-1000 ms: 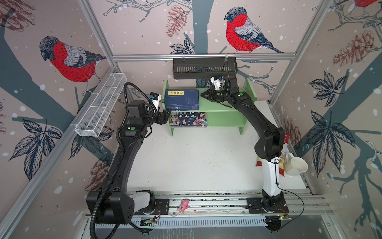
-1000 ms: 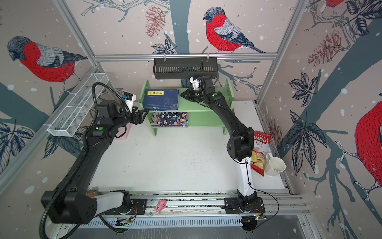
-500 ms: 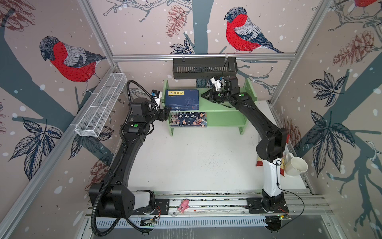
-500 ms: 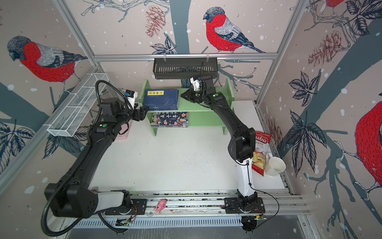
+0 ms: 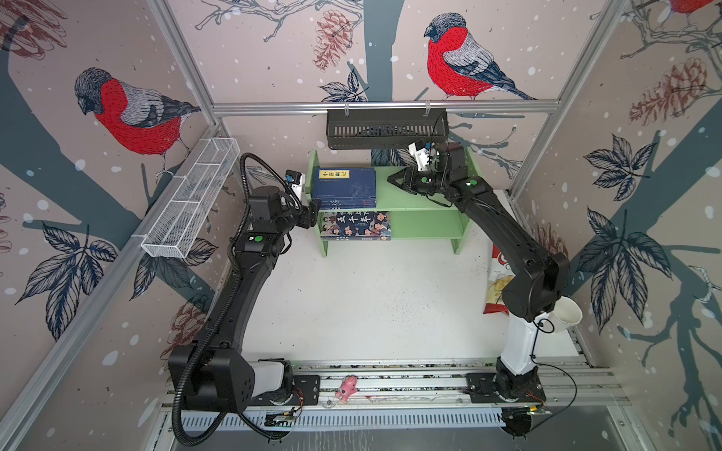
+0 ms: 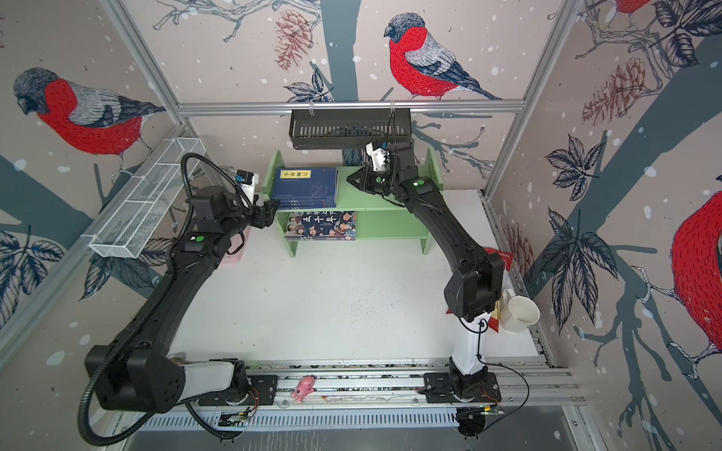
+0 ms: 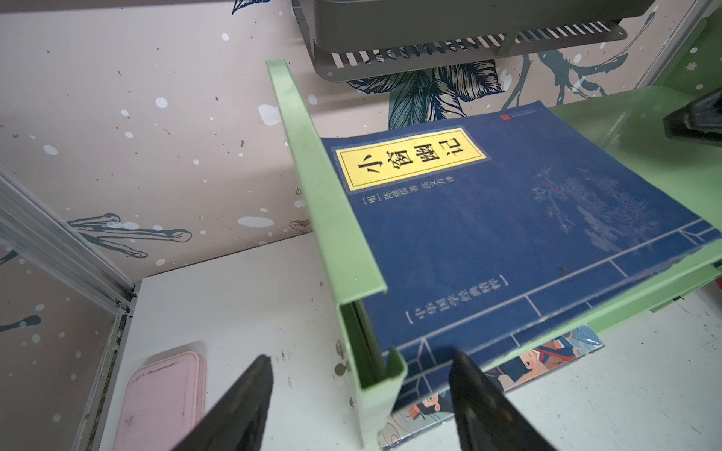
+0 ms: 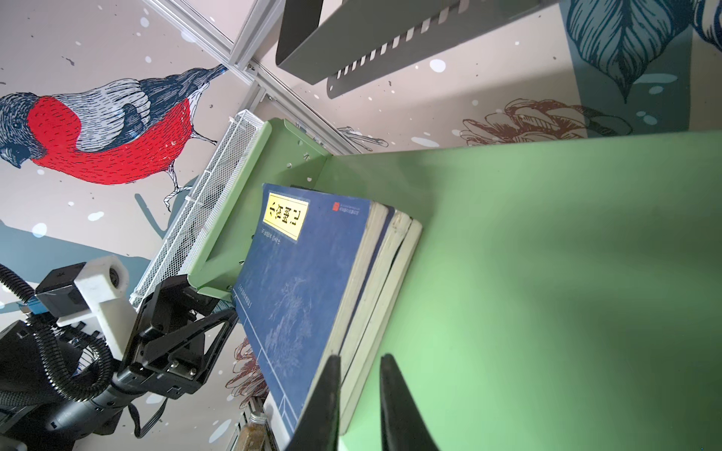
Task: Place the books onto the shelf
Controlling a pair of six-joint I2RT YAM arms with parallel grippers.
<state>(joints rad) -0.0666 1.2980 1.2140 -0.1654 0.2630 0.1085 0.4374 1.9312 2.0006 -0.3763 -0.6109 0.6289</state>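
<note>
On the top tier of the light green shelf (image 5: 422,195) (image 6: 375,199), several navy books (image 5: 345,187) (image 6: 306,185) (image 7: 508,234) (image 8: 304,281) lie stacked flat against the left side panel (image 7: 340,203). The top one has a yellow label. The cartoon-cover book (image 5: 357,225) (image 6: 322,225) (image 7: 547,355) lies on the lower tier. My left gripper (image 5: 312,213) (image 6: 269,213) (image 7: 361,355) is open and straddles the panel's front corner, holding nothing. My right gripper (image 5: 392,179) (image 6: 350,179) (image 8: 361,357) hovers over the bare top tier (image 8: 547,273) beside the stack's page edges. It is shut to a narrow slit and holds nothing.
A black slotted basket (image 5: 386,129) hangs just above the shelf's back. A white wire-mesh tray (image 5: 191,203) runs along the left wall. A pink case (image 7: 164,398) (image 6: 238,250) lies on the table left of the shelf. A snack bag (image 5: 498,285) and a white cup (image 5: 566,314) sit at the right edge.
My left gripper has stayed at the shelf's left side panel. The right gripper has shifted a little, and the books have stayed where they were.
</note>
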